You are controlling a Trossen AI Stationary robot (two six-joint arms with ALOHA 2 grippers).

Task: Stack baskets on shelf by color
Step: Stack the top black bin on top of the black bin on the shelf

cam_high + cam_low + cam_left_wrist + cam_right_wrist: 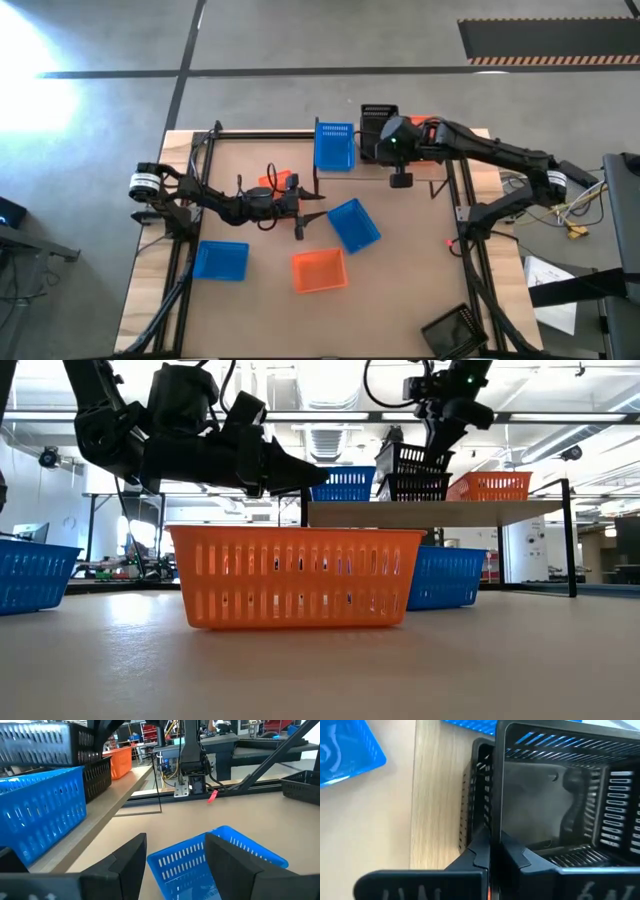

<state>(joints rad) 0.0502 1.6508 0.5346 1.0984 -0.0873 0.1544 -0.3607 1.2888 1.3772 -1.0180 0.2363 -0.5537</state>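
High view: we see a tan bench (400,270) on grey concrete floor (300,40). Our right end effector (490,851) pinches a black basket (555,795) over the shelf (437,795); the left end effector (175,865) is part open, empty.

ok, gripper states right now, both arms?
Left gripper: open, empty, just left of the tilted blue basket on the table.
Right gripper: shut on the wall of the upper black basket at the shelf.

Strong glare washes out the floor (40,40) at the far left in the high view. Ceiling lights brighten the room unevenly. The right wrist view's near fingers (485,860) appear blurred.
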